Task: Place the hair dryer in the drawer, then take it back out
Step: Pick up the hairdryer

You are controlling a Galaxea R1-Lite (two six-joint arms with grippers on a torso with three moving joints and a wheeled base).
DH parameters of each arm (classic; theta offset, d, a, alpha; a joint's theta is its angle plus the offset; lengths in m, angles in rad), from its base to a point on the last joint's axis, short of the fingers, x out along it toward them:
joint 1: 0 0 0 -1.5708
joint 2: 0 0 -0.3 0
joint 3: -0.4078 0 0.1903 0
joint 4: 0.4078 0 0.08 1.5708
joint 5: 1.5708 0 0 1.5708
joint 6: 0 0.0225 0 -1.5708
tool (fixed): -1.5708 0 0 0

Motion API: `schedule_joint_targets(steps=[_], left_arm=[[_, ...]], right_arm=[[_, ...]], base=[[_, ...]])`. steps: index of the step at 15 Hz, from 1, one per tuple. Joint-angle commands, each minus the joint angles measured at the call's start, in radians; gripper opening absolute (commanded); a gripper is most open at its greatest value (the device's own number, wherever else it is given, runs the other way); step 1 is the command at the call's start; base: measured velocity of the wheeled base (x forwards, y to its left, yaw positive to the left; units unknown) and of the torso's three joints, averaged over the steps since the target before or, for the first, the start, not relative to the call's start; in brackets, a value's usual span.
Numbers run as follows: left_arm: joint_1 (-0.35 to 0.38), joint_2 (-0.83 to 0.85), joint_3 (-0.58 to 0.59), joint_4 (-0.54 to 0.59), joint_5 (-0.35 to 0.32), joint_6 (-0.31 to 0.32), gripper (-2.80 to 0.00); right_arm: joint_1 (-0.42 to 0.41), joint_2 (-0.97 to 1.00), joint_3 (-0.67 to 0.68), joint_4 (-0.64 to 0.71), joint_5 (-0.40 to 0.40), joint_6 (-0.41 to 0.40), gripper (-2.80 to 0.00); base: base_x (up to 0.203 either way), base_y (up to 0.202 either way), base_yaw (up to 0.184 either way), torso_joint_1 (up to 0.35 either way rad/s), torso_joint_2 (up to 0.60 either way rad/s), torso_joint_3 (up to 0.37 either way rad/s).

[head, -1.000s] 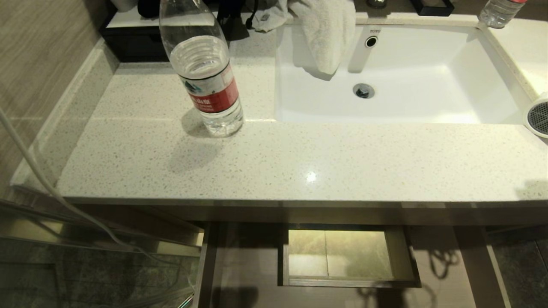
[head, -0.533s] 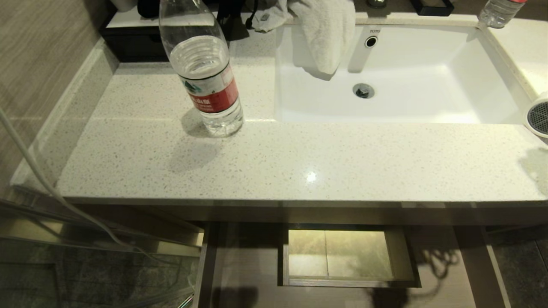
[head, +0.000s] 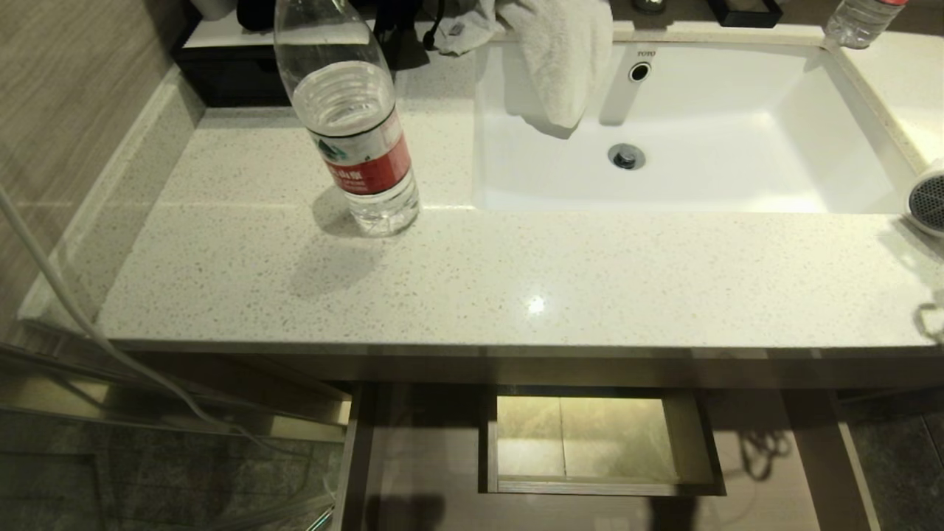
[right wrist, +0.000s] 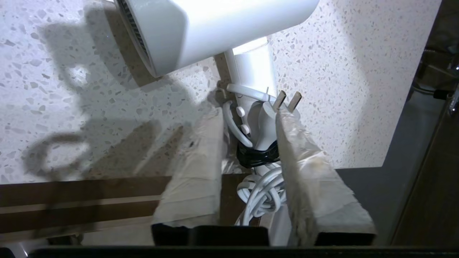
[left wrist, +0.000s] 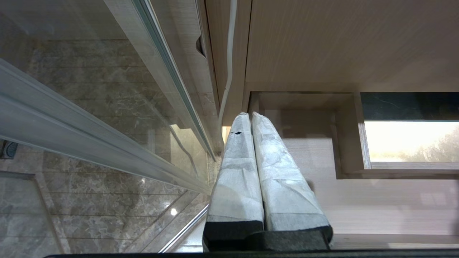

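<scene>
Starting with the head view, we note the hair dryer (head: 928, 200) at the far right edge of the frame, only its grey mesh end showing, over the right end of the speckled counter (head: 516, 280) beside the sink (head: 693, 177). No gripper shows here. The drawer (head: 413, 457) stands pulled out below the counter's near edge, its boxed cut-out (head: 586, 439) exposed; we judge it is left open to receive the dryer. A water bottle (head: 354, 133) stands upright well to the left, clear of that path.

In the left wrist view, the left gripper (left wrist: 251, 122) hangs parked beside the cabinet, pointing down toward the drawer's left part, its padded fingers pressed together with nothing between them.

In the right wrist view, the right gripper (right wrist: 247, 118) brackets the dryer's handle, where the coiled cord (right wrist: 261, 193) and plug (right wrist: 281, 104) are strapped. One finger (right wrist: 304, 161) lies against the plug; the other (right wrist: 199, 161) stands slightly off, so the dryer is not gripped yet. Taking it by the handle keeps the bulky head clear of the fingers, we judge.
</scene>
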Motion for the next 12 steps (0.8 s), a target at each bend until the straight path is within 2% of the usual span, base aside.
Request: schedule_joint_targets(steps=[1, 3, 7, 11, 12], left_arm=[[0.000, 0.000, 0.000, 0.000, 0.000, 0.000, -2.80], [0.000, 0.000, 0.000, 0.000, 0.000, 0.000, -2.80], [0.000, 0.000, 0.000, 0.000, 0.000, 0.000, -2.80], [0.000, 0.000, 0.000, 0.000, 0.000, 0.000, -2.80], [0.000, 0.000, 0.000, 0.000, 0.000, 0.000, -2.80]], right_arm=[[-0.001, 0.032, -0.016, -0.002, 0.003, -0.002, 0.00], [-0.004, 0.064, -0.034, -0.037, 0.009, 0.005, 0.00], [-0.087, 0.131, -0.040, -0.065, 0.030, 0.038, 0.00], [-0.167, 0.184, -0.073, -0.068, 0.189, 0.037, 0.00], [-0.170, 0.193, -0.082, -0.054, 0.201, 0.036, 0.00]], base=[[0.000, 0.000, 0.000, 0.000, 0.00, 0.000], [0.000, 0.000, 0.000, 0.000, 0.00, 0.000], [0.000, 0.000, 0.000, 0.000, 0.00, 0.000], [0.000, 0.000, 0.000, 0.000, 0.00, 0.000], [0.000, 0.000, 0.000, 0.000, 0.00, 0.000]])
